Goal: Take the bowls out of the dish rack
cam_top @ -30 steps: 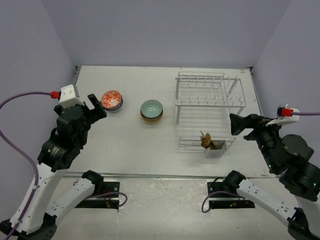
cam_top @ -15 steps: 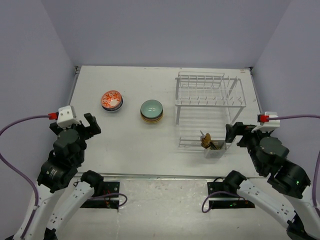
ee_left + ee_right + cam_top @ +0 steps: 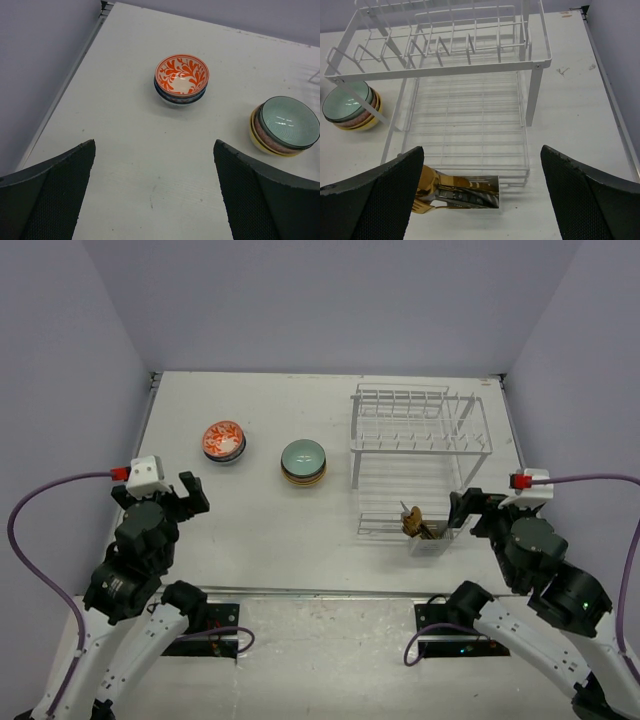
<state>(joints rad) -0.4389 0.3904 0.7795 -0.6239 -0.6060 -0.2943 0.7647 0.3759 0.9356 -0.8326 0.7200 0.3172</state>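
Observation:
The white wire dish rack (image 3: 420,445) stands at the right of the table with no bowl in it; it fills the right wrist view (image 3: 465,95). A stack of bowls topped by a red-orange one (image 3: 223,441) sits at the far left, also in the left wrist view (image 3: 181,78). A second stack topped by a pale teal bowl (image 3: 303,461) sits in the middle, seen too in the wrist views (image 3: 284,125) (image 3: 351,106). My left gripper (image 3: 180,495) (image 3: 155,192) is open and empty near the left front. My right gripper (image 3: 470,508) (image 3: 482,195) is open and empty before the rack.
A small clear caddy with gold cutlery (image 3: 425,531) hangs at the rack's front edge, just ahead of my right gripper (image 3: 457,192). The table's left edge (image 3: 60,95) and right edge (image 3: 612,105) meet purple walls.
Both arms have drawn back toward the near edge and lowered. The left gripper left the red-orange stack; the right gripper moved left and nearer. Bowls and rack have not moved.

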